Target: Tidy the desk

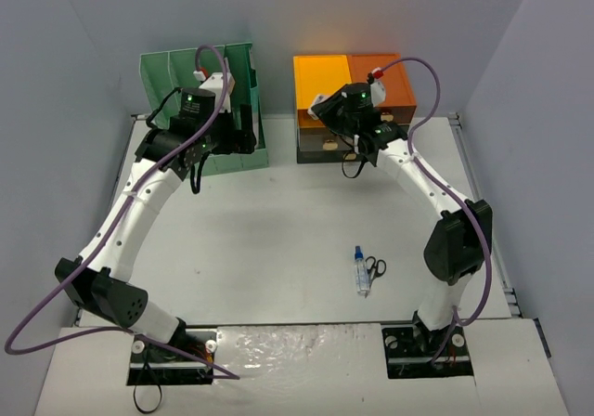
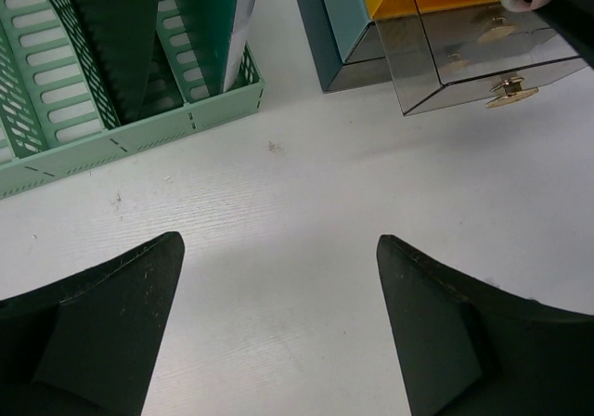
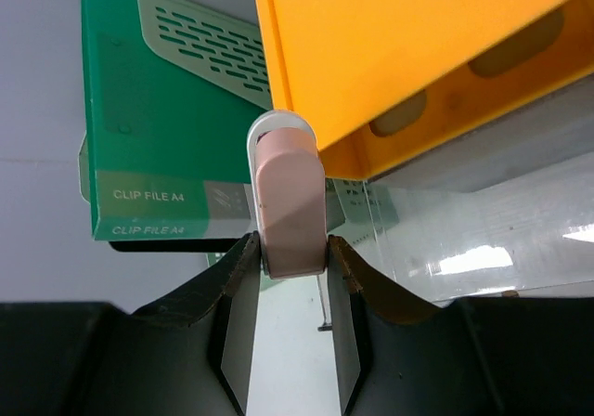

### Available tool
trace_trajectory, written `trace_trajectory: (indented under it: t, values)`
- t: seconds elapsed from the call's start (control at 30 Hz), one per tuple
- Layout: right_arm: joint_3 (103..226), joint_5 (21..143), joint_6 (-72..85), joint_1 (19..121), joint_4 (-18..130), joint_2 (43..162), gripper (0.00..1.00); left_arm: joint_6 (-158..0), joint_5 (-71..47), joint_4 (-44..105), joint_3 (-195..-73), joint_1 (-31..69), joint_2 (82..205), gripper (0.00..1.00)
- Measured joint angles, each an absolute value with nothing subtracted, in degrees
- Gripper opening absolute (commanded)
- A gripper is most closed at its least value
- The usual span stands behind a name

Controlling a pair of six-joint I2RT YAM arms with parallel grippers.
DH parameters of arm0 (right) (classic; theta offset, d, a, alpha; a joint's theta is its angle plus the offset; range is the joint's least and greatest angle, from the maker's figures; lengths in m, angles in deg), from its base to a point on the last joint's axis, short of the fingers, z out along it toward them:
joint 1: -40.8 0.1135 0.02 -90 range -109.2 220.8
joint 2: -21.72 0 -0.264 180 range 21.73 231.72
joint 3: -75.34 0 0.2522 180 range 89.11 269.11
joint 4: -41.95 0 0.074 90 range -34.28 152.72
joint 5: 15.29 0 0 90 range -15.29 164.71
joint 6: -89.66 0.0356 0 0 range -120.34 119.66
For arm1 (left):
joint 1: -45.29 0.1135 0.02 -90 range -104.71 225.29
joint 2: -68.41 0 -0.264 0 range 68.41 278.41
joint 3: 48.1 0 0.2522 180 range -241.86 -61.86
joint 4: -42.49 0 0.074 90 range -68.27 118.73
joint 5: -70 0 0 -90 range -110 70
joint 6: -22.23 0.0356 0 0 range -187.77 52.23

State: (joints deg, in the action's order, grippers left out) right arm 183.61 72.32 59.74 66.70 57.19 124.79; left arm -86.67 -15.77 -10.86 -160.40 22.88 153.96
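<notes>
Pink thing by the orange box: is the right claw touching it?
Touching. The right wrist view shows the right gripper with a finger pressed against each side of the pink thing, no gap.

White desk, green slotted rack, orange cabinet, pink item edged white

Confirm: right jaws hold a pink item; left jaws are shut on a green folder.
Wrong: the left jaws are open and empty above the desk, as the left wrist view shows. The right jaws do hold the pink item.
</notes>
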Motion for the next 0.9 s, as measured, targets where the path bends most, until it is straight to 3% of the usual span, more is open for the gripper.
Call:
trace_trajectory:
  t: [0.4, 0.9]
  values:
    - [178.42, 70.70, 59.97, 67.11, 59.71, 120.77, 0.03, -86.69, -15.77, -10.84, -160.40, 22.88, 153.77, 0.82]
    - [178.78, 70.24, 58.23, 67.00, 62.40, 119.87, 0.50, -86.71, -15.79, -10.88, -160.40, 22.88, 153.50, 0.82]
